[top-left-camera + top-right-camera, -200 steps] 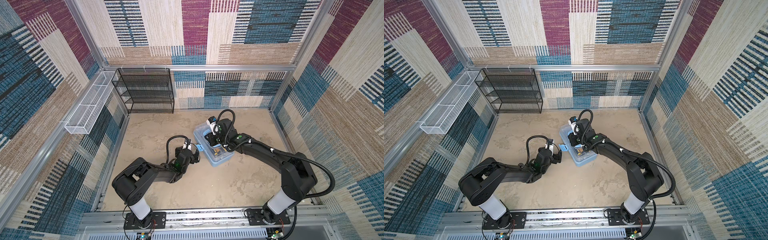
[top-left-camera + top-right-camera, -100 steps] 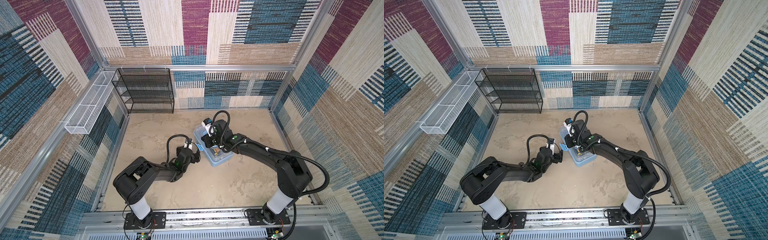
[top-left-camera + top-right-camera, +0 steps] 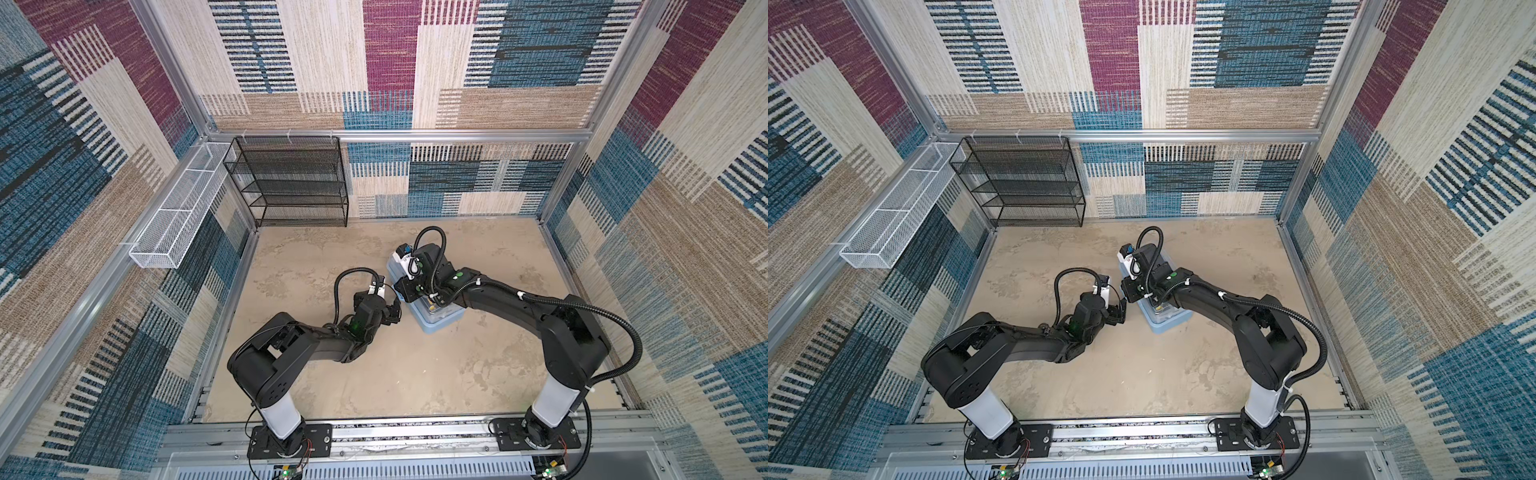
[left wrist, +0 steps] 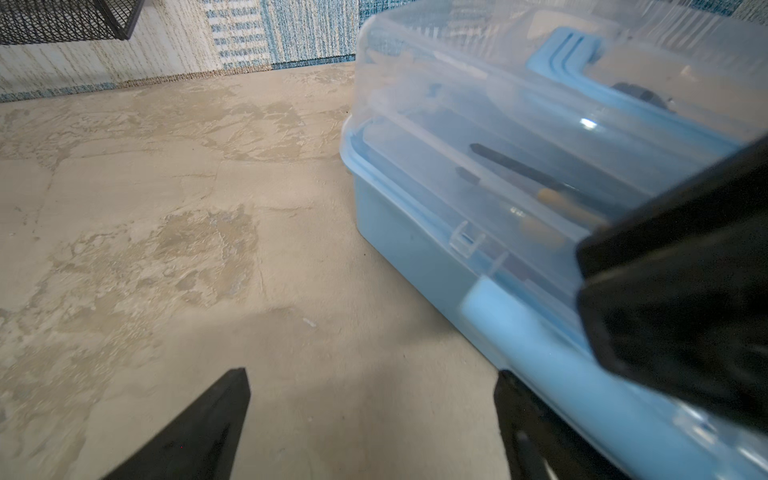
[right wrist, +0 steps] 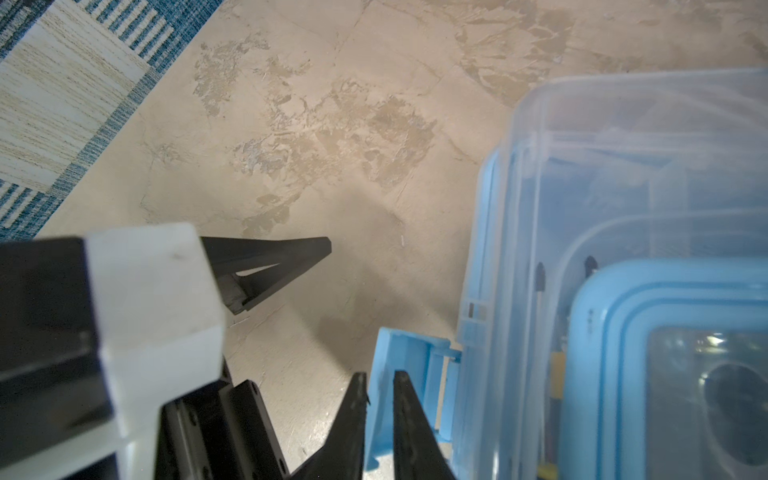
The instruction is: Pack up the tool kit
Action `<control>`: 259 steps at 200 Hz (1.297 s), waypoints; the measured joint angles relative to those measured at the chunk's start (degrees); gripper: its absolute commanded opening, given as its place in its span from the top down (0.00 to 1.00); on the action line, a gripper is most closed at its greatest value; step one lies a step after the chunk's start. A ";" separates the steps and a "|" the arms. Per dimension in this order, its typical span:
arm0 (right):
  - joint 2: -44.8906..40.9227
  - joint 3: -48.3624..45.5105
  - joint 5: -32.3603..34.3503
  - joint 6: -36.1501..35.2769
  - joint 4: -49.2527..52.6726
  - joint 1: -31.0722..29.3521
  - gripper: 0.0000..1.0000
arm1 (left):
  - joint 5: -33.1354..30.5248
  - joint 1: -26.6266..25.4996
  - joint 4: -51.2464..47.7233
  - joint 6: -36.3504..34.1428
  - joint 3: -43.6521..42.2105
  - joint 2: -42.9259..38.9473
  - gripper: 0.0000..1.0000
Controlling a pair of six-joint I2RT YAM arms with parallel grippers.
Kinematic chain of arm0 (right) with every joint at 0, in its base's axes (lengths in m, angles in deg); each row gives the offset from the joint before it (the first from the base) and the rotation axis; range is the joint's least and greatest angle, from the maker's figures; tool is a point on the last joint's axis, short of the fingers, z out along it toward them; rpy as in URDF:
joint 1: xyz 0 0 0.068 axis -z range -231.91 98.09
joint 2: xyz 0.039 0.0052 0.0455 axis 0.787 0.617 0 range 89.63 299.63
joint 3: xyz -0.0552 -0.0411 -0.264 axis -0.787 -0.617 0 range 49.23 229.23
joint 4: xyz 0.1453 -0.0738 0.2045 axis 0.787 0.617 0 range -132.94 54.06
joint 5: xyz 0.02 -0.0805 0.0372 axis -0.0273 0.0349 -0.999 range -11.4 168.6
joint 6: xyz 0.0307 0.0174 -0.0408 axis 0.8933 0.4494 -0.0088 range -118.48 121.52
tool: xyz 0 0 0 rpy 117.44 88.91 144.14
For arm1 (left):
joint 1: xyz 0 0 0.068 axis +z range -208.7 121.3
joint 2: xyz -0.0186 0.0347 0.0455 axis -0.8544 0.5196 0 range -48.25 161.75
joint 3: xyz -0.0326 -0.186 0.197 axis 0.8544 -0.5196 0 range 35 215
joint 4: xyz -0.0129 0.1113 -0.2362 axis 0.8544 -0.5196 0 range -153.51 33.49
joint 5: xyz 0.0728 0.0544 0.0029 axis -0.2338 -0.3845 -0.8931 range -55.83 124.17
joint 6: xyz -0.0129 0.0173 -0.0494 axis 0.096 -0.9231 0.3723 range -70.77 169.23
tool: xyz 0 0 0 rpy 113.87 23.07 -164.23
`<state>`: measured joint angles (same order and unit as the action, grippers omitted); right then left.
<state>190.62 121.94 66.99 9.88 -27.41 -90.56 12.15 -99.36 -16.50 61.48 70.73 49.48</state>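
Packing looks nearly done. The tool kit (image 3: 440,322) sits on the bench (image 3: 374,374) a little toward 1 o'clock of its middle, turned askew. Its clear lid (image 4: 498,124) is down over the tools (image 4: 519,170) that show through it, and the blue handle (image 5: 602,311) lies flat on top. The step in hand appears to be the fastening: the blue latch (image 5: 409,374) stands out from the box wall instead of lying against it. The right gripper (image 5: 379,376) has its fingers drawn close together just above the latch, not yet gripping it. The left gripper (image 4: 372,372) waits at about 8 o'clock of the box, fingers spread wide and holding nothing, one fingertip just beside the box's lower wall. The next move probably calls for swinging the latch over the lid's rim and pressing until it catches. The box looks light and could skid under that push, so the left fingers may need to steady the near wall. The two wrists are crowded together on that side and have little room there. Bare bench lies open from 12 round to 2 o'clock and from 5 round to 7 o'clock of the box. The black shelf rack (image 3: 291,183) at 11 o'clock and the white basket (image 3: 174,216) at 10 o'clock are well apart from it.
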 measured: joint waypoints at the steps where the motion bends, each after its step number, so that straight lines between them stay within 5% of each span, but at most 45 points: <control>1: 0.02 0.02 -0.02 0.02 0.02 0.00 0.83 | 0.00 0.00 0.00 0.00 0.00 0.00 0.05; 259: 2.80 2.49 3.19 1.27 3.23 -0.50 0.90 | 1.11 0.15 -0.94 -0.02 0.55 0.94 0.05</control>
<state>193.42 124.43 70.18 11.15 -24.17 -91.06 13.26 -99.21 -17.44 61.46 71.27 50.42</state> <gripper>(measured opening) 0.097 0.948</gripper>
